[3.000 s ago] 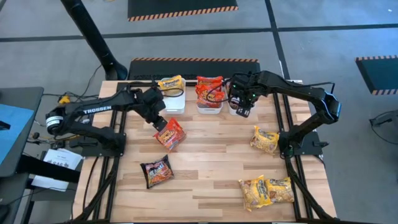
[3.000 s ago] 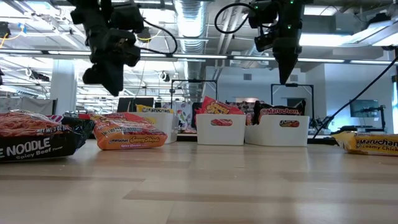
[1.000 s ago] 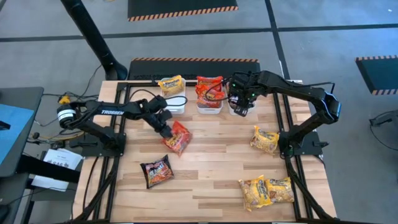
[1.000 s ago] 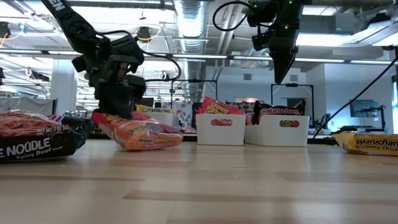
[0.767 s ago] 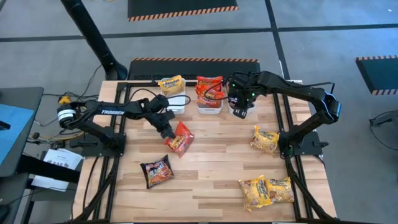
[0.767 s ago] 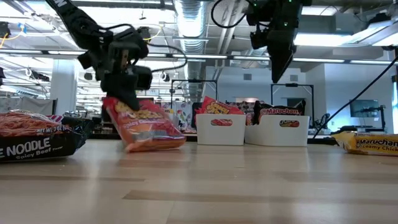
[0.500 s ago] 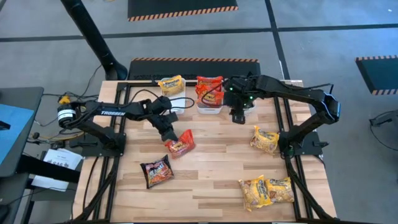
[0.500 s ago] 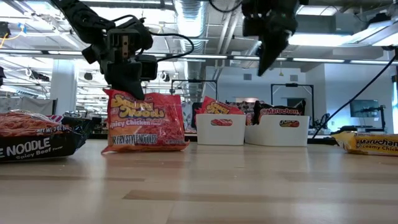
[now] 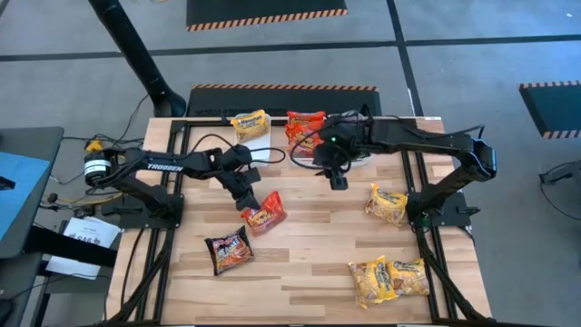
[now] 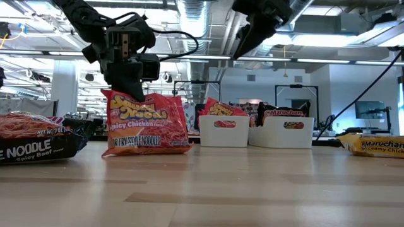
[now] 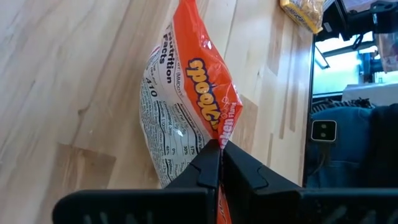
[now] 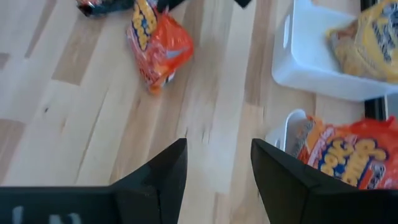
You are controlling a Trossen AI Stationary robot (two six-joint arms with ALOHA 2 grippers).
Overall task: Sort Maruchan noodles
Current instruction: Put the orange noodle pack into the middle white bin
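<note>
This is a robotics lab or industrial test hall. The pale wooden plank table (image 9: 300, 245) sits in a black metal frame on a grey concrete floor (image 9: 472, 27) marked with dark lines and orange-and-black hazard-striped mats (image 9: 263, 13). Across the table, the low view opens onto a large open hall with exposed silver ceiling ducts (image 10: 196, 16), long strip lights (image 10: 344, 39), white columns (image 10: 63, 88) and a dark monitor screen (image 10: 369, 110).

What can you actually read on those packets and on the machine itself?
"TROSSEN": left arm.
"Spicy Chicken", "Fry Style Noodles": red packet, pinched by the left hand.
"NOODLE Spicy Beef": dark packet.
"Maruchan": packet in the right-hand bin.
"Maruchan ... Chick": yellow packet.
Nutrition panel: "Nutrition Facts", "410".
</note>
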